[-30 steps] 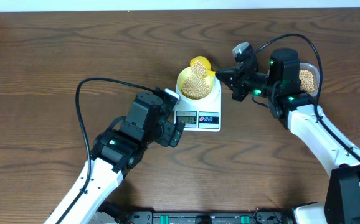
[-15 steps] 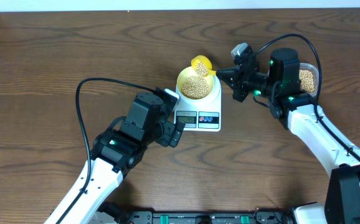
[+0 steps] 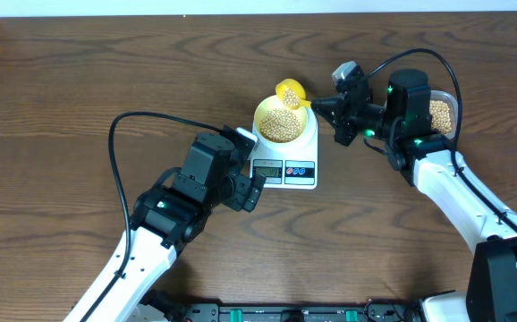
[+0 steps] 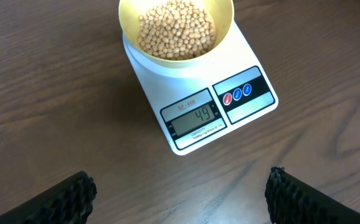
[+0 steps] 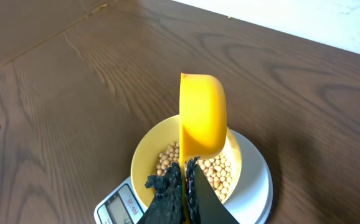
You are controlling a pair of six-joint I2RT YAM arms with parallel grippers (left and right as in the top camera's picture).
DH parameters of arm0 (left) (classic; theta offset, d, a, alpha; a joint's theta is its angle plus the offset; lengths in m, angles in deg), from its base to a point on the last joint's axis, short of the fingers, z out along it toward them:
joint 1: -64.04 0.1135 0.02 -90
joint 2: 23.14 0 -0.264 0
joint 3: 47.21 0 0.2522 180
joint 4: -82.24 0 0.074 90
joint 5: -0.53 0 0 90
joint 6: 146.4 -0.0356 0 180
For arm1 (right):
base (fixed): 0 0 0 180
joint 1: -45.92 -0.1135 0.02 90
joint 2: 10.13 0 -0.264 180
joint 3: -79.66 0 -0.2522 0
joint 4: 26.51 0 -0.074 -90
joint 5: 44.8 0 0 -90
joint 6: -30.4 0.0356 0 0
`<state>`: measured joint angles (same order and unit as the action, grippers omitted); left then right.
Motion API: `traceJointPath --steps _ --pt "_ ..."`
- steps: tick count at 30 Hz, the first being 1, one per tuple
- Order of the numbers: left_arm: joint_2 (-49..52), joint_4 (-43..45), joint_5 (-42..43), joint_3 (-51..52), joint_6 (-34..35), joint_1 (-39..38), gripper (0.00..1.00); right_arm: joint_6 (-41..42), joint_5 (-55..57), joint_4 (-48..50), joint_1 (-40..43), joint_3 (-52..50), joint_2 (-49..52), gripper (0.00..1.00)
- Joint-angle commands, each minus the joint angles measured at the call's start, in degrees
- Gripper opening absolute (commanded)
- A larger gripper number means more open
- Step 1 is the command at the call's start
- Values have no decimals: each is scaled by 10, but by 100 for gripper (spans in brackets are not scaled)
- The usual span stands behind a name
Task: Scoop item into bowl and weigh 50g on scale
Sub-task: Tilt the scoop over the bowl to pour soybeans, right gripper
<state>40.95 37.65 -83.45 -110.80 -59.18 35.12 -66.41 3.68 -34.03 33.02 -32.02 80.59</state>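
Topping up is the step in hand: the right claw, clamped on the scoop, tips it over the bowl, which sits on the scale w/ beans inside. The display reads 49, so approx. one gram short; the next move calls for only a few more beans, shaken out gently. The label above the digits looks like "SF-400", tho it's small. The left claw gapes wide, holding nothing, over the desk.
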Motion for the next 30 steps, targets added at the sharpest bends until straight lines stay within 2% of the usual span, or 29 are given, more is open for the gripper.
traceJointPath --steps 1,14,22,30 --pt "3 1 -5 0 5 2 89 -10 0 0 -3 0 4 1" --pt "3 1 -5 0 5 2 89 15 0 0 -3 0 4 1" --pt "3 1 -5 0 5 2 89 81 -25 2 -2 0 4 1" --pt "3 1 -5 0 5 2 89 198 -85 5 11 0 4 1"
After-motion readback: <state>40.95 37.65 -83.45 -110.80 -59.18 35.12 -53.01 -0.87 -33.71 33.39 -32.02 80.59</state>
